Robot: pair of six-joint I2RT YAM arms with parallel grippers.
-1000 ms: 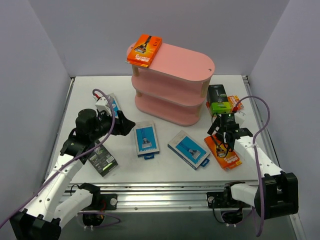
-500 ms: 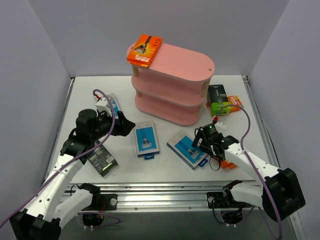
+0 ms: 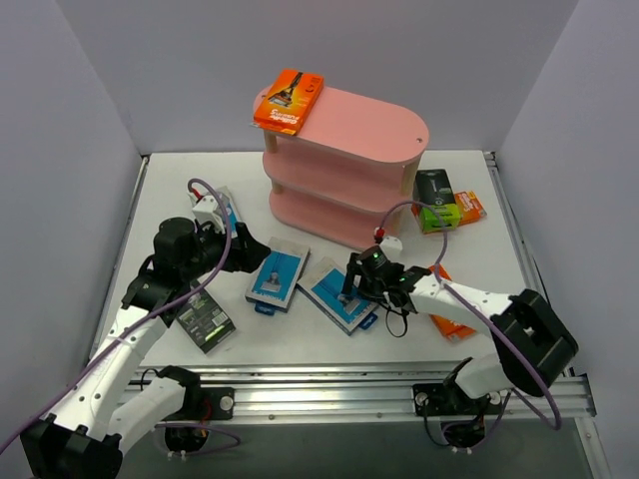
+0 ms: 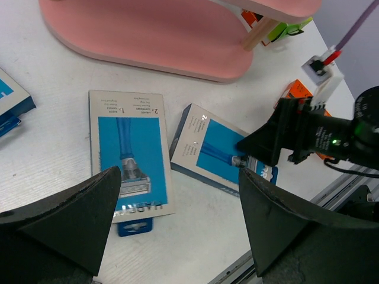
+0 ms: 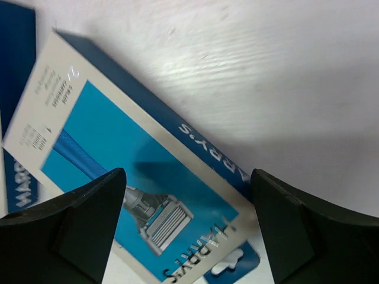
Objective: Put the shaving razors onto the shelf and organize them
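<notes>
Atop shelf [image 3: 369, 125], orange pack [image 3: 288, 100]: top cam only; L gripper [image 4: 179, 173], R gripper [image 5: 188, 171] spread wide

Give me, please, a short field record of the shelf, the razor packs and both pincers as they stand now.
shelf: pink, three tiers, upright
top tier: orange pack at its left end
front of shelf: left blue-and-white pack and right blue-and-white pack, both lying flat
near left: black-and-lime pack, flat
left pincer: open, empty
right pincer: open, low over the right blue-and-white pack
</notes>
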